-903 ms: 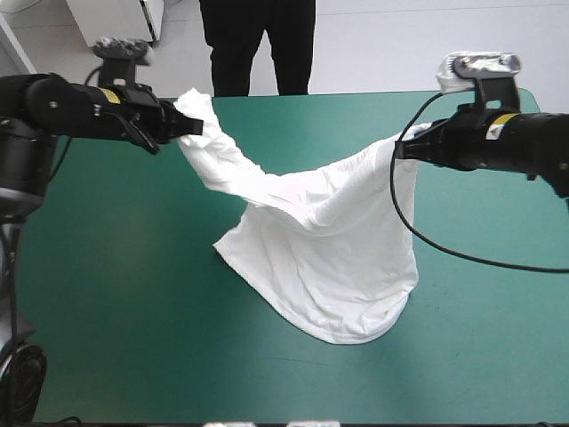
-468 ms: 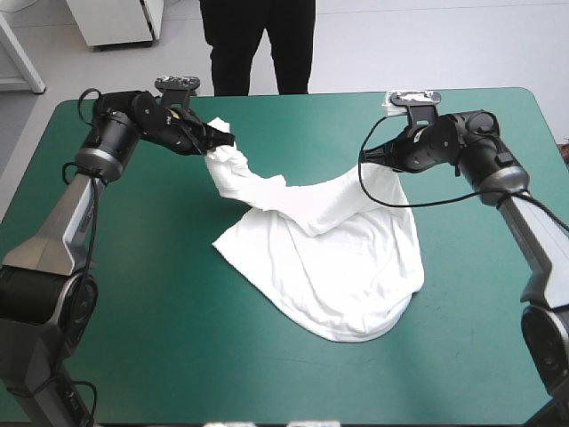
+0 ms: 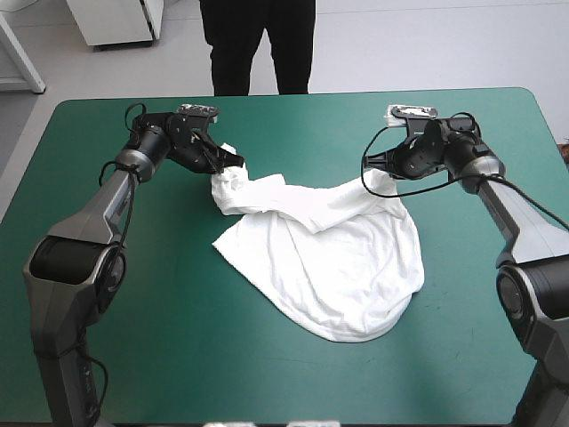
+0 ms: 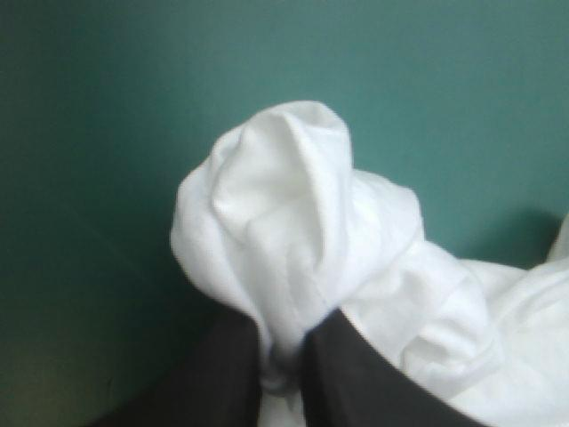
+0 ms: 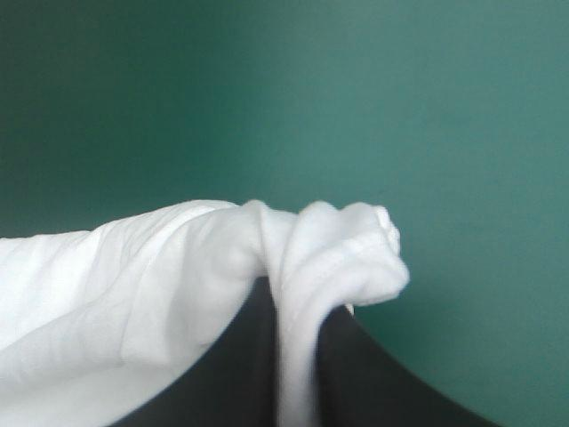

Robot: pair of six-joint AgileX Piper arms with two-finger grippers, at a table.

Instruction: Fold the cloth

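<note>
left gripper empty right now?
No: the left gripper is all but shut, a bunch of the T-shirt pinched between its fingers.

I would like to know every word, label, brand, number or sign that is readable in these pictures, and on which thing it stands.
None can be read in any view.
The T-shirt is plain white, no print or tag showing.
The teal-green cover bears no marking.
The left gripper and the right gripper, each shut on the T-shirt, show no legible writing.
</note>
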